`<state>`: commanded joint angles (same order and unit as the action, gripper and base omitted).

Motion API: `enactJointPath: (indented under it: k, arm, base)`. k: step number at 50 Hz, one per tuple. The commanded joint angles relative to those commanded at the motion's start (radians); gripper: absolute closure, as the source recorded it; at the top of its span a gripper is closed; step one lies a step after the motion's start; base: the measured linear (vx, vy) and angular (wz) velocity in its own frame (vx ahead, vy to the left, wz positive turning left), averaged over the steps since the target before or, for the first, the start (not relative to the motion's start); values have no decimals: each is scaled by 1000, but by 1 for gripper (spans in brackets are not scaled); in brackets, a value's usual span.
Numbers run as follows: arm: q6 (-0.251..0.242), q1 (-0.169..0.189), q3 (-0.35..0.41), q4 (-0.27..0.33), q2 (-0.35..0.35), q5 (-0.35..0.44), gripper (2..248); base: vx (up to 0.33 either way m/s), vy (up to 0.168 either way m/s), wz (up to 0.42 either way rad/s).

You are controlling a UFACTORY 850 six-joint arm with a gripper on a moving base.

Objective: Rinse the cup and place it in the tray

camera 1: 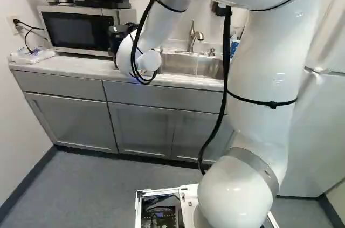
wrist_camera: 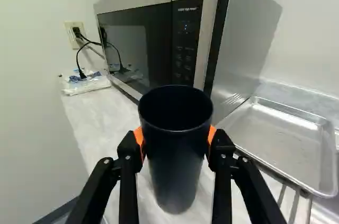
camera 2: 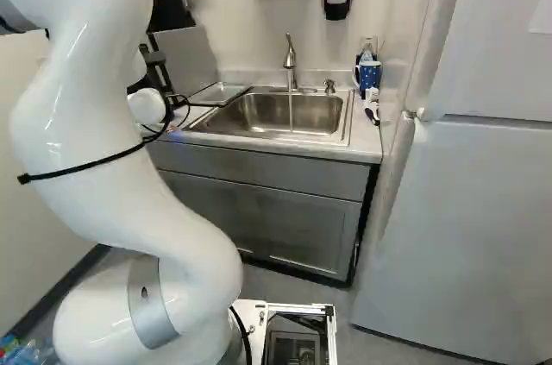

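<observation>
Partly hidden behind the arm, my gripper [camera 1: 119, 36] is in front of the microwave in the left base view. The wrist view shows my gripper [wrist_camera: 176, 142] shut on a dark, upright cup [wrist_camera: 177, 155], an orange pad against each side. The cup's open rim faces up; whether its base touches the counter I cannot tell. The metal tray [wrist_camera: 283, 136] lies beside the microwave, to one side of the cup, with nothing on it. From the faucet [camera 2: 291, 63] a thin stream of water runs into the sink [camera 2: 289, 113].
The microwave [wrist_camera: 159, 38] stands close ahead of the gripper on the pale counter [wrist_camera: 100, 123]. A plastic packet [wrist_camera: 87, 82] lies near the wall outlet. A blue patterned mug [camera 2: 369, 76] and a brush-like item [camera 2: 372, 108] are right of the sink, near the fridge [camera 2: 466, 227].
</observation>
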<state>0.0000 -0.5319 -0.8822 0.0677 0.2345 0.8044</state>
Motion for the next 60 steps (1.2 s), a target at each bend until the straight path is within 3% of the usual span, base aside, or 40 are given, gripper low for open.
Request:
enactJointPath:
  k: [31,60]
  arm:
    - [0,77,58,0,-116,-3,125]
    - [0,161,67,0,-185,-93,125]
  base:
    - [0,0,0]
    - [0,0,0]
